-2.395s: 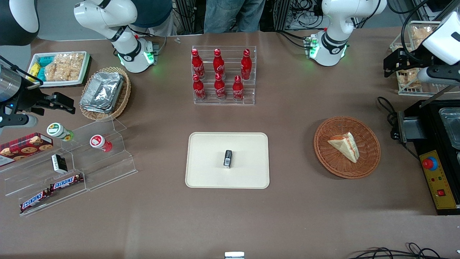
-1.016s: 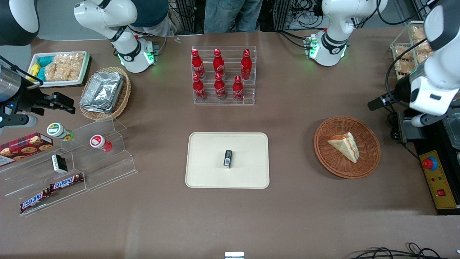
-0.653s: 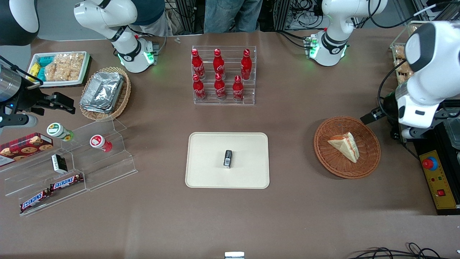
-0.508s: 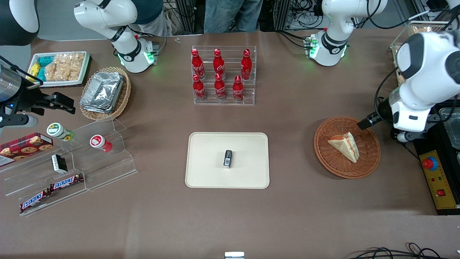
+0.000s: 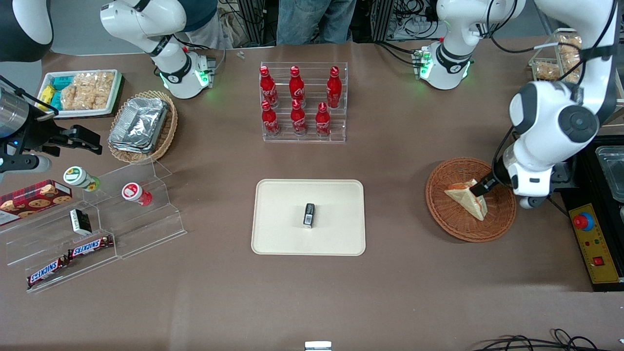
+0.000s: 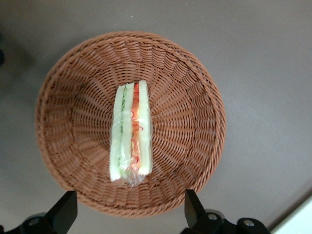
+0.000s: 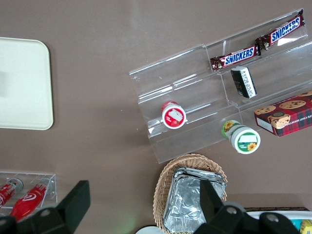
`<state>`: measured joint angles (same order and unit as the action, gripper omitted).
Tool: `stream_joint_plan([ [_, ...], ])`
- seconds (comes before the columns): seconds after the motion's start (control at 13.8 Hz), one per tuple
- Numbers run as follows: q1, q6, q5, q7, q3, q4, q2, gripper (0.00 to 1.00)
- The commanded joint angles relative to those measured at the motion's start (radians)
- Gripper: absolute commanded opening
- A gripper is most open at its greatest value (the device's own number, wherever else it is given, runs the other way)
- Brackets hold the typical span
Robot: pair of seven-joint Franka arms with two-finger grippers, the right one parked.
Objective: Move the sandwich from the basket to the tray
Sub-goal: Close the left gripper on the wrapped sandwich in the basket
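From the front, a triangular white-bread sandwich (image 5: 467, 199) with a red-orange filling stripe is lying in a round reddish-brown wicker basket (image 5: 470, 199) toward the working arm's end of the table, while the left arm's gripper (image 5: 482, 186) is coming down, still well above it. A flat cream rectangular tray (image 5: 308, 217) is sitting well apart at the table's middle, carrying a small dark box (image 5: 309, 215). From the left wrist camera, the gripper (image 6: 130, 214) is hovering over the basket (image 6: 190, 97) with its fingers (image 6: 66, 209) spread wide and holding nothing, the sandwich (image 6: 130, 134) lying beyond their tips.
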<state>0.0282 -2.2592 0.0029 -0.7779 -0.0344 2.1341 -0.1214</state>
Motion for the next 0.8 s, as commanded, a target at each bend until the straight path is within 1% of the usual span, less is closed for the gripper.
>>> stream_joint_plan([
  [0.0, -0.001, -0.089, 0.003, -0.063, -0.004, 0.029, -0.044, 0.99],
  [0.36, -0.007, -0.129, 0.006, -0.095, 0.004, 0.035, -0.110, 0.99],
  [0.73, -0.007, -0.129, 0.008, -0.110, 0.016, 0.036, -0.118, 0.99],
])
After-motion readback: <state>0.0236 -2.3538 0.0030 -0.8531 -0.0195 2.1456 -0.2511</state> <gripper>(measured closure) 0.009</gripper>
